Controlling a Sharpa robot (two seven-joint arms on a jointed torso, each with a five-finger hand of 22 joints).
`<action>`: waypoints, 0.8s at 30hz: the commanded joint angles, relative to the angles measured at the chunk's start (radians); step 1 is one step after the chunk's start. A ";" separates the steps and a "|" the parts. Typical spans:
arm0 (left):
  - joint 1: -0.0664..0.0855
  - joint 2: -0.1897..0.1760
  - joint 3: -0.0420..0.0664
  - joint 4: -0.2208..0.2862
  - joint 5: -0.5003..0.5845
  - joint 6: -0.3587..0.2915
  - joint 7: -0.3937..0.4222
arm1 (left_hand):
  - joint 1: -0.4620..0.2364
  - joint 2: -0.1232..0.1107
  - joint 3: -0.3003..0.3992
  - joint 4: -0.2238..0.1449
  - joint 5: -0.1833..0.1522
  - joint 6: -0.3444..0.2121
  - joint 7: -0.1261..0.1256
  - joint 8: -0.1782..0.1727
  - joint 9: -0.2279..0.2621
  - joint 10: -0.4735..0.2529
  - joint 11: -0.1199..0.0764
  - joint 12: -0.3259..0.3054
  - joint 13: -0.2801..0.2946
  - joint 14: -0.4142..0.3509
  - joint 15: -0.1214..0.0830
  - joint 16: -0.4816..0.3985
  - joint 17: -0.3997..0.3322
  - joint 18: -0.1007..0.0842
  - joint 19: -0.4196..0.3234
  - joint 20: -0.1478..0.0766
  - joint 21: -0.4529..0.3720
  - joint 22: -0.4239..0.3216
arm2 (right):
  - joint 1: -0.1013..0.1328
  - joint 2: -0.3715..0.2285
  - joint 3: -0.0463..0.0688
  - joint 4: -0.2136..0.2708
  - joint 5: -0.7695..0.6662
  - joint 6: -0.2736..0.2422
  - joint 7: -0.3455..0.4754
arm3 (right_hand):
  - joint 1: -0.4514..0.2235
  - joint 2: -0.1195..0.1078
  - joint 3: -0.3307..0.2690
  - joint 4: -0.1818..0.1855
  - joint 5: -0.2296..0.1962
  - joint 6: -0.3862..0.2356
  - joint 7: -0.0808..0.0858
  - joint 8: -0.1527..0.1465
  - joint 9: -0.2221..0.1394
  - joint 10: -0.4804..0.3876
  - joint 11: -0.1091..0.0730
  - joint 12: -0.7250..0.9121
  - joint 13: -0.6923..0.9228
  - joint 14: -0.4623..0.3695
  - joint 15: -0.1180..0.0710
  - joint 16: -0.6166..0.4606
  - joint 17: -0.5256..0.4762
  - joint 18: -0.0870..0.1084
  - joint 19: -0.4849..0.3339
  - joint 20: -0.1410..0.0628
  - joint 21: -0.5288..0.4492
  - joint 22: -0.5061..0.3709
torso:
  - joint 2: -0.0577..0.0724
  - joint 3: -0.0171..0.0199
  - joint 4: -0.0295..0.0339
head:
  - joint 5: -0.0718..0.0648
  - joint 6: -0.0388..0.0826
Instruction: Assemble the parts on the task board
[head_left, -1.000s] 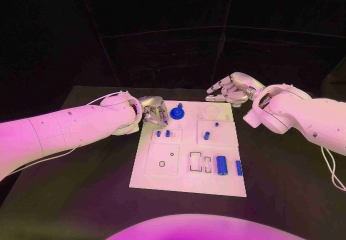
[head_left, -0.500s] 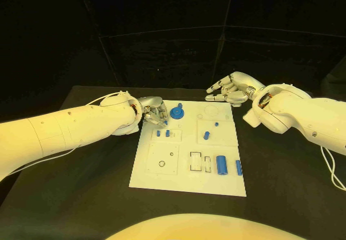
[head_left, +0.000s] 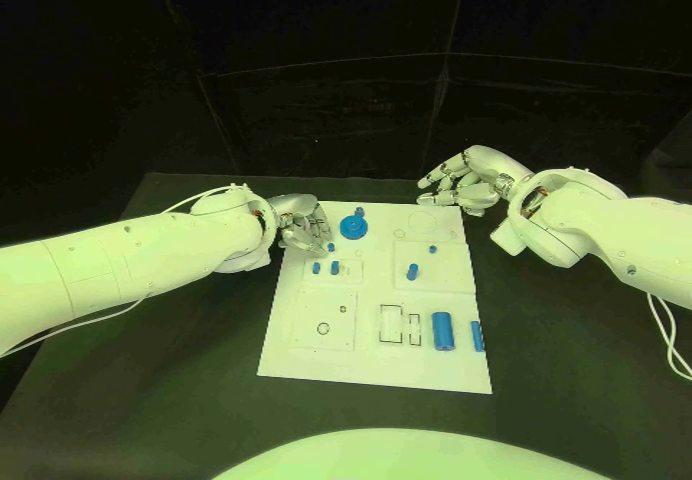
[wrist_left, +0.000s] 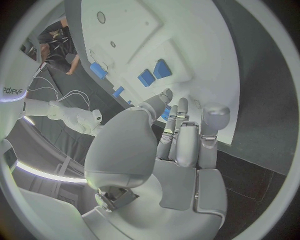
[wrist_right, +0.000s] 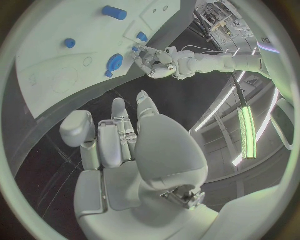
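My left hand (head_left: 303, 232) has crept nearer the small blue pegs (head_left: 325, 268) just before its fingertips, fingers curled, grasping nothing. My right hand (head_left: 464, 181) idles, fingers loose and holding nothing.

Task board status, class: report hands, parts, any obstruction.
Left hand at the task board far left edge, holding nothing visible. Right hand open, beyond the far edge. Blue parts on the board. Nothing in the way.

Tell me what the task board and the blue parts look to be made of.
Task board: looks like matte white plastic, flat and even, with cut recesses. Blue parts, such as the cylinder: likely smooth plastic, uniform colour with a faint sheen. Neither is certain from looks alone.
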 joint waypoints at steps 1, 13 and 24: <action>0.001 -0.013 0.001 0.008 0.061 -0.059 0.048 | -0.015 -0.025 -0.023 0.007 -0.002 -0.030 0.005 -0.018 0.000 -0.027 0.004 -0.015 -0.006 -0.002 0.011 -0.006 -0.009 -0.003 -0.010 0.008 -0.014 -0.010 | 0.002 -0.007 0.000 0.002 -0.150 0.026 -0.055 | 0.037 0.003 0.000 -0.011 -0.019 0.031 0.001 0.011 0.001 -0.001 0.000 -0.129 -0.119 0.013 -0.007 -0.034 -0.036 0.013 0.001 -0.005 -0.008 -0.010 | 0.000 -0.0004 0.0006 | -0.002 0.003; 0.002 -0.073 0.002 0.036 0.634 -0.249 0.345 | -0.025 0.014 -0.103 0.043 0.001 0.012 0.030 0.002 0.014 -0.072 0.031 -0.010 -0.002 -0.078 0.035 -0.083 -0.177 0.037 -0.133 0.033 -0.202 -0.188 | -0.013 -0.040 0.000 0.047 -0.582 0.076 -0.146 | 0.128 0.002 0.012 -0.043 -0.048 0.102 -0.015 0.007 -0.007 0.033 0.001 -0.388 -0.398 0.024 -0.006 -0.065 -0.064 0.010 0.019 -0.003 -0.008 -0.001 | 0.000 0.0003 -0.0007 | -0.037 0.016; 0.001 -0.101 0.001 0.093 1.100 -0.177 0.561 | 0.006 0.052 -0.083 0.034 0.003 0.046 0.022 0.020 0.008 -0.043 0.022 0.035 0.004 -0.217 0.031 -0.223 -0.446 0.053 -0.217 0.033 -0.319 -0.278 | -0.052 -0.035 -0.001 0.072 -0.763 0.095 -0.188 | 0.142 -0.005 0.019 -0.048 -0.058 0.106 -0.004 -0.022 -0.010 0.027 0.016 -0.464 -0.508 0.024 0.007 -0.076 -0.078 0.009 0.021 0.008 -0.010 -0.003 | 0.001 -0.0006 0.0009 | -0.061 0.024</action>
